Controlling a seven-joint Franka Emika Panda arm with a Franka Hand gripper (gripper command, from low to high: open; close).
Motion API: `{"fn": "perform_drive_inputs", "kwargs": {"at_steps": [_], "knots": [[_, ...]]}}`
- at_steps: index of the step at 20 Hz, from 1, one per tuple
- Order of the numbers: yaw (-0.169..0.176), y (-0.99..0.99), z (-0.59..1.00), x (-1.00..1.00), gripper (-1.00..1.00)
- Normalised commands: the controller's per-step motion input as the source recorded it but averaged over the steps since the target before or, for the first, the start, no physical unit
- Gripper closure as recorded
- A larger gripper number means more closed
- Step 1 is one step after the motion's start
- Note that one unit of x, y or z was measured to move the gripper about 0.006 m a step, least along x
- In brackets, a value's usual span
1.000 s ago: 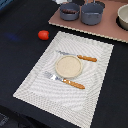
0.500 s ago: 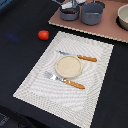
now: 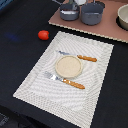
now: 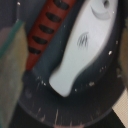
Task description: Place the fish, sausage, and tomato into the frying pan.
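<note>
The white fish [image 4: 82, 45] with blue markings lies in the dark-grey frying pan [image 4: 90, 107], next to the brownish-red sausage [image 4: 47, 25]; both fill the wrist view from close up. In the exterior view the frying pan [image 3: 69, 13] stands at the back on a brown board, and my gripper [image 3: 76, 2] hangs just above it at the picture's upper edge, mostly cut off. Its fingers show at the left and right edges of the wrist view. The red tomato [image 3: 43, 34] sits alone on the dark table toward the exterior view's left, well apart from the pan.
The larger grey pot [image 3: 92, 14] stands right beside the pan. A beige bowl [image 3: 123, 18] sits at the exterior view's right edge. A striped placemat [image 3: 35, 87] holds a beige plate [image 3: 68, 66], an orange-handled knife [image 3: 80, 57] and fork [image 3: 67, 81].
My gripper has shifted slightly above the frying pan. The tomato and the table setting have not moved.
</note>
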Motion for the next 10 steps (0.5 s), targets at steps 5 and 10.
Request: {"fn": "perform_drive_inputs", "kwargs": {"at_steps": [5,10], "knots": [[-0.027,-0.65,0.68,-0.29,-1.00],[-0.008,-0.79,0.35,-0.21,-1.00]]}}
